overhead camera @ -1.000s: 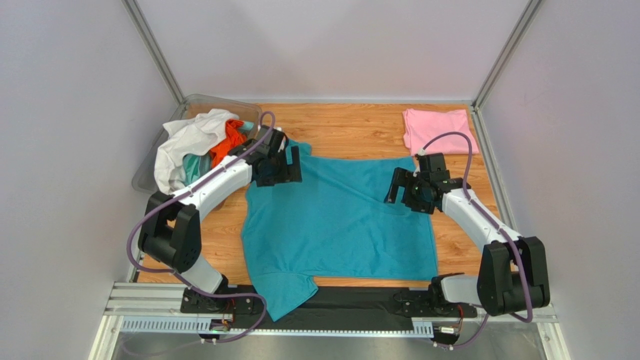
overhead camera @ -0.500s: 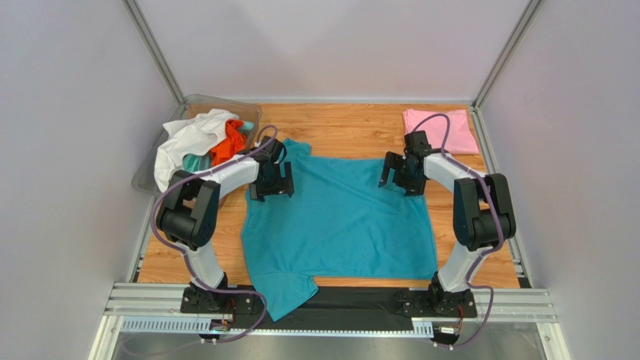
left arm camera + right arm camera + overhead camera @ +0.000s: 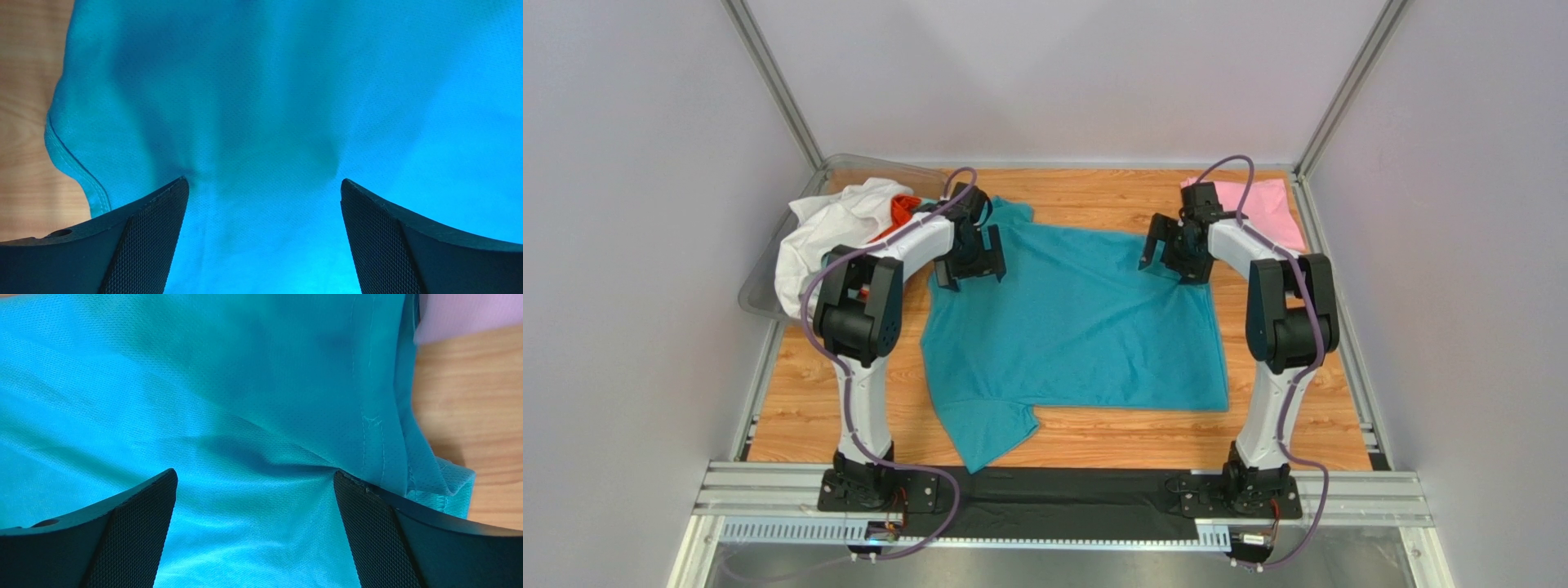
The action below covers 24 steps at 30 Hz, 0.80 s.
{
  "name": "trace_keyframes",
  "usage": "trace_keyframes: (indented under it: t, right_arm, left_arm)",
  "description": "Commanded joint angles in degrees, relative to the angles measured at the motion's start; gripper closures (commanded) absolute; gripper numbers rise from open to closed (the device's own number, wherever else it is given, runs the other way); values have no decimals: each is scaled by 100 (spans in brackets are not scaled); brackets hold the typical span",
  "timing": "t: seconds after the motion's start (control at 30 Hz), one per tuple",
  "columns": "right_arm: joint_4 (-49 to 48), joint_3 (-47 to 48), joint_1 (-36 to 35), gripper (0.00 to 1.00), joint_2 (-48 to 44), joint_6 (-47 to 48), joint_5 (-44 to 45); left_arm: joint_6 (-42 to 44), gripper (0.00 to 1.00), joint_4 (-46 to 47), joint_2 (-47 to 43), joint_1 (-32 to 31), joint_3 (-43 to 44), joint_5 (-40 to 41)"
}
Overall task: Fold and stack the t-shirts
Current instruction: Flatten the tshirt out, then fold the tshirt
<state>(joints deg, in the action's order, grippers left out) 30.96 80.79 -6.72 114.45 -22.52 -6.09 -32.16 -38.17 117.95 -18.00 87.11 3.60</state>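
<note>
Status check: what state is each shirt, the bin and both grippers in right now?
Teal shirt: spread flat, unfolded.
Pink shirt: folded, far right corner.
White shirt: crumpled, draped over the bin.
Orange shirt: crumpled, mostly hidden.
Left gripper: jaws open, astride teal cloth.
Right gripper: jaws open, astride teal cloth.

Table, bin and mat as we found them

We saw bare wooden tabletop (image 3: 1087, 202) beyond the left gripper (image 3: 967, 263) and right gripper (image 3: 1169, 251), a clear plastic bin (image 3: 759, 292) near the left one's left side, and a black mat (image 3: 1100, 484) well to the near side of both.
</note>
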Motion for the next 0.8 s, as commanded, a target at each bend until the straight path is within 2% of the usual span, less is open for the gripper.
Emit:
trace_keyframes:
  t: [0.0, 0.17, 0.3, 0.4, 0.43, 0.5, 0.53, 0.57, 0.63, 0.77]
  right_arm:
    - [287, 287, 57, 0, 271, 107, 20]
    - [525, 499, 66, 0, -247, 231, -120]
    - [534, -35, 13, 0, -1412, 134, -244]
    - [464, -964, -31, 0, -2495, -67, -156]
    - [472, -1213, -31, 0, -2777, -164, -95]
    - [429, -2044, -22, 0, -3646, -410, 46]
    - [420, -2294, 13, 0, -3928, -489, 98]
    - [411, -2583, 13, 0, -4453, -568, 264]
    - [420, -3215, 65, 0, -4930, -771, 406]
    - [490, -3834, 180, 0, -5722, -991, 320]
  left_arm:
    - [219, 0, -278, 176, 16, 455, -157]
    - [307, 0, -340, -403, 7, 711, -316]
    - [272, 0, -349, -1378, -159, 273, -316]
    - [158, 0, -349, -2406, -493, -649, -36]
    - [71, 0, -349, -3009, -677, -1304, 9]
    - [-263, 0, -331, -3627, -1028, -2045, 114]
    - [-369, 0, -340, -4222, -1161, -2789, 132]
    - [-692, 0, -340, -4523, -1319, -3170, 150]
    - [-1036, 0, -357, -5374, -1845, -4204, -16]
    - [-2143, 0, -401, -6458, -3005, -5431, -298]
